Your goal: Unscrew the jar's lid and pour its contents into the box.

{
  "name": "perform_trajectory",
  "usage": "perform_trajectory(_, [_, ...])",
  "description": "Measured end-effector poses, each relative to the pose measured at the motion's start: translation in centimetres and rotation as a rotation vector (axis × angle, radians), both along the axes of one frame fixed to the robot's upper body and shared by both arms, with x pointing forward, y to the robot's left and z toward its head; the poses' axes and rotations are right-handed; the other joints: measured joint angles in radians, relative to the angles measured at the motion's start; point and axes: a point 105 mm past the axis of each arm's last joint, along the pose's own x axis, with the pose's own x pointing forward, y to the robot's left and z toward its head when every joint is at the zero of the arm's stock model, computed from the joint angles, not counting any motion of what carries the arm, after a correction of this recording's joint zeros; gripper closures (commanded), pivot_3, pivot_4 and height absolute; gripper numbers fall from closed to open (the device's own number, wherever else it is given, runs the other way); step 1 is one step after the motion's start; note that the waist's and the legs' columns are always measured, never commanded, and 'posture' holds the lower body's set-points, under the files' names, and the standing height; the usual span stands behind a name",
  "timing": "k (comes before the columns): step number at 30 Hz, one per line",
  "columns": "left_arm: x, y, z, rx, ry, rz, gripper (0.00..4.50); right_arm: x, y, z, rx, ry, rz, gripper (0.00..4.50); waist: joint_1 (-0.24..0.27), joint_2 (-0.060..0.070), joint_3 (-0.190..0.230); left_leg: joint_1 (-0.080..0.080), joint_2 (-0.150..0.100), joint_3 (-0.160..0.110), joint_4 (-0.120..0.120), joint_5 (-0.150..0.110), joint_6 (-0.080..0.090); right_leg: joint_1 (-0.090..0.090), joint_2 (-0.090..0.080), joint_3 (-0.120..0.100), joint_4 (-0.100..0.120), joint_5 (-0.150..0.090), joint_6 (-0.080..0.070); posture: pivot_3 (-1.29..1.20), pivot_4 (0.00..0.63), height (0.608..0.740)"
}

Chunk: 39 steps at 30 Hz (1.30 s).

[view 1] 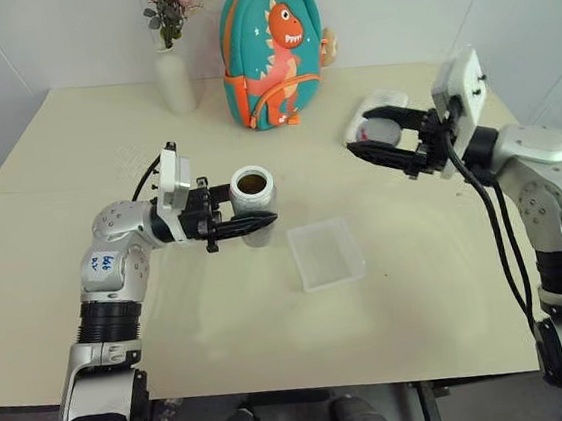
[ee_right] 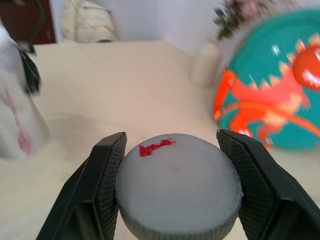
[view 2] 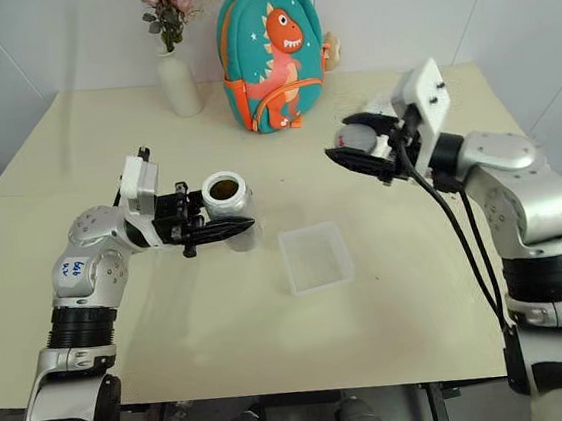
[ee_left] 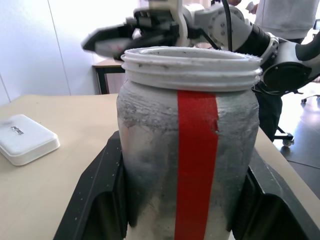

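The jar (view 1: 252, 187), whitish with a red stripe (ee_left: 196, 150), is held upright above the table with my left gripper (view 1: 252, 211) shut around its body. Its mouth is uncovered and shows dark brown contents (view 1: 251, 182) inside. The lid (ee_right: 177, 185), round and grey with a small red mark, sits between the fingers of my right gripper (view 1: 363, 133), which is shut on it and raised above the table at the right, well apart from the jar. The box (view 1: 326, 253), a shallow clear plastic tray, lies on the table between the two arms, below and to the right of the jar.
An opaque white case (view 1: 379, 108) lies on the table behind my right gripper. A teal dinosaur backpack (view 1: 272, 50) and a white vase with flowers (view 1: 174, 76) stand at the table's far edge. A dark cable (view 1: 501, 248) hangs along the right arm.
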Motion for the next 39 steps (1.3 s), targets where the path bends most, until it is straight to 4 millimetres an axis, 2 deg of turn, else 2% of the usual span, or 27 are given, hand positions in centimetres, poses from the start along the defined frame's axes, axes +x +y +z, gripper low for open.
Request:
perform_trajectory(3, [0.3,1.3,0.6,-0.001,-0.019,0.040,2.50,-0.3,-2.3,-4.1,0.021,0.126,-0.116,1.92,-0.001,0.000,0.000,0.000,0.000,0.000,0.001,0.000,0.000,0.000,0.000,0.000,0.000,0.000,0.000,0.00,0.150,0.740])
perform_trajectory(5, [0.5,1.9,0.4,0.005,-0.018,0.050,2.50,-0.8,-3.2,-6.3,0.030,0.186,-0.171,1.92,-0.002,0.000,0.000,0.000,0.000,0.001,0.001,0.000,0.000,0.000,0.000,0.001,0.001,0.000,0.000,0.00,0.150,0.740])
perform_trajectory(9, [1.3,2.5,-0.3,0.057,-0.044,0.044,2.50,-2.2,-5.5,-12.1,0.086,0.291,-0.333,1.92,0.001,0.000,0.000,0.000,-0.001,0.000,0.002,0.001,0.001,0.001,0.000,0.000,0.001,0.000,0.000,0.00,0.150,0.740])
perform_trajectory(12, [2.0,2.1,-0.1,0.085,-0.081,0.033,2.50,-2.3,-6.5,-14.6,0.129,0.336,-0.414,1.92,-0.001,0.000,0.000,0.000,-0.002,0.001,0.003,0.001,0.002,0.001,0.000,0.002,0.001,0.001,0.003,0.00,0.150,0.740])
perform_trajectory(16, [2.7,1.2,0.0,0.105,-0.127,0.009,2.50,-2.2,-7.1,-14.2,0.176,0.282,-0.453,1.92,-0.003,0.000,0.000,0.001,-0.002,0.001,0.002,0.002,0.002,0.001,0.001,0.002,0.002,0.002,0.003,0.00,0.150,0.740])
perform_trajectory(18, [3.0,1.0,-0.2,0.129,-0.130,-0.002,2.50,-2.5,-7.2,-14.6,0.188,0.271,-0.460,1.21,-0.002,0.000,0.000,0.000,-0.002,0.001,0.002,0.002,0.002,0.001,0.001,0.002,0.002,0.002,0.003,0.00,0.150,0.740])
perform_trajectory(22, [3.2,0.4,-0.2,0.160,-0.152,-0.037,2.50,-3.0,-7.2,-15.6,0.190,0.282,-0.466,0.10,-0.001,0.000,0.000,-0.001,-0.002,0.001,0.002,0.002,0.002,0.000,0.000,0.002,0.000,0.002,0.003,0.00,0.150,0.740])
perform_trajectory(29, [4.0,-0.6,0.8,0.162,-0.215,-0.035,2.50,-4.0,-7.9,-14.1,0.139,0.196,-0.422,0.10,0.001,0.000,0.000,-0.001,-0.002,0.001,0.002,0.002,0.002,0.001,0.000,0.002,0.001,0.002,0.004,0.00,0.150,0.740])
perform_trajectory(32, [4.2,-2.0,0.7,0.200,-0.332,-0.047,2.50,-6.4,-7.7,-12.4,0.127,0.158,-0.295,0.10,0.010,0.000,0.000,-0.002,-0.003,0.000,0.002,0.002,0.002,0.001,0.001,0.002,0.000,0.001,0.005,0.00,0.150,0.740])
perform_trajectory(36, [4.4,-3.8,0.8,0.280,-0.520,-0.057,2.50,-9.6,-5.7,-9.5,0.125,0.109,-0.074,0.10,0.021,0.000,0.000,-0.002,-0.003,0.000,0.003,0.002,0.002,0.002,0.001,0.003,-0.002,0.002,0.006,0.00,0.150,0.740])
perform_trajectory(39, [4.3,-5.2,-0.1,0.383,-0.668,-0.082,2.50,-10.5,-5.1,-8.7,0.130,0.132,-0.008,0.10,0.023,0.000,0.000,-0.002,-0.003,0.000,0.004,0.002,0.002,0.002,0.001,0.003,-0.002,0.003,0.007,0.00,0.150,0.740])
